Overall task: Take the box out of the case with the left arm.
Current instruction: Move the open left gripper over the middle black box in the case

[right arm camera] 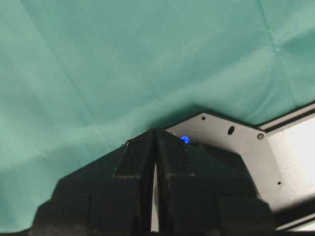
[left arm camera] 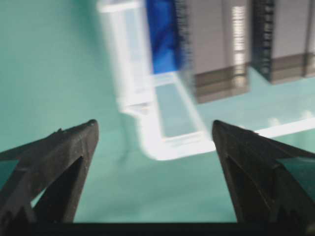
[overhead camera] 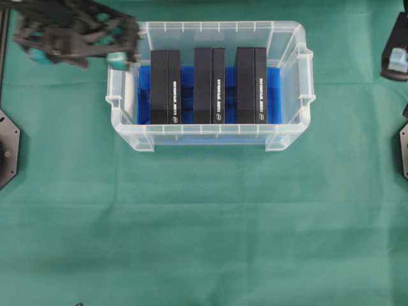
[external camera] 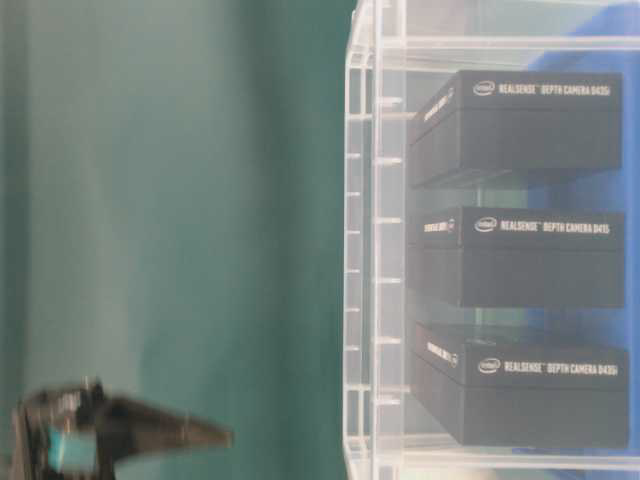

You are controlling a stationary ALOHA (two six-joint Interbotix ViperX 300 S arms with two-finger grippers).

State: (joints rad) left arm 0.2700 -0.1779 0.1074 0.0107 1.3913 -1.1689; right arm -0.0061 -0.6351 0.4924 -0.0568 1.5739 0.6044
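Note:
The case is a clear tub with a blue cloth on its bottom, standing at the upper middle of the table. Three black boxes stand upright in it: left, middle and right. My left gripper, blurred, hovers over the case's far left corner, open and empty. In the left wrist view the left gripper spreads wide above the case's corner, with the boxes beyond. My right gripper is shut on nothing, at the table's right edge.
A green cloth covers the table. Black mounting plates sit at the left edge and the right edge. A grey base plate lies under the right gripper. From table level the boxes' printed sides face the case wall.

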